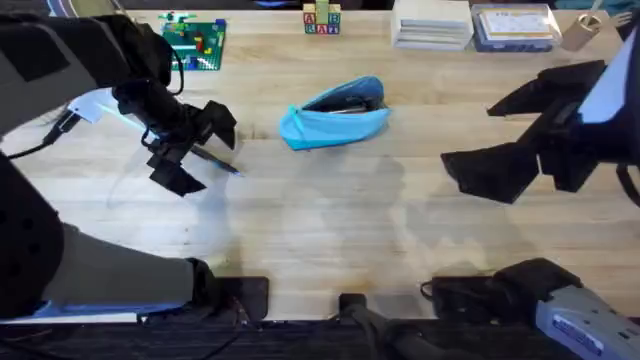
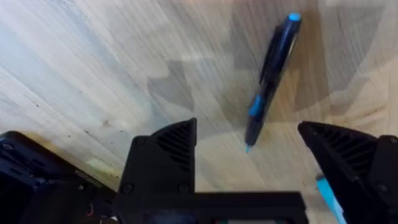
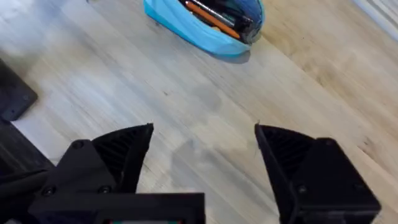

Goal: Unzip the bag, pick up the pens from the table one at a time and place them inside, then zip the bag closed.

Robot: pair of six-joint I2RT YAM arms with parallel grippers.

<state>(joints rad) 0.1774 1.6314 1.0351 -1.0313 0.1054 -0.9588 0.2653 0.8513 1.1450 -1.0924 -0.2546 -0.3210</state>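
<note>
Pen-gathering step in hand, judging by the layout. Bag (image 1: 335,113) lying unzipped at mid bench (image 1: 330,230), toward the far side, mouth gaping, dark pens (image 3: 219,17) and something orange already inside. One more pen (image 2: 268,81), dark with blue tip and band, flat on the wood at the left, well apart from the bag. Left claw (image 1: 190,155) poised just over it, spread wide, holding nothing, the pen lying between and just ahead of the two fingers (image 2: 163,155). Right claw (image 3: 205,168) likewise wide and empty, hovering at the right, near side of the bag. Next, probably: lower the left claw astride the pen, pinch at mid-barrel, lift, carry right to the open mouth. Zipping shut not yet due.
</note>
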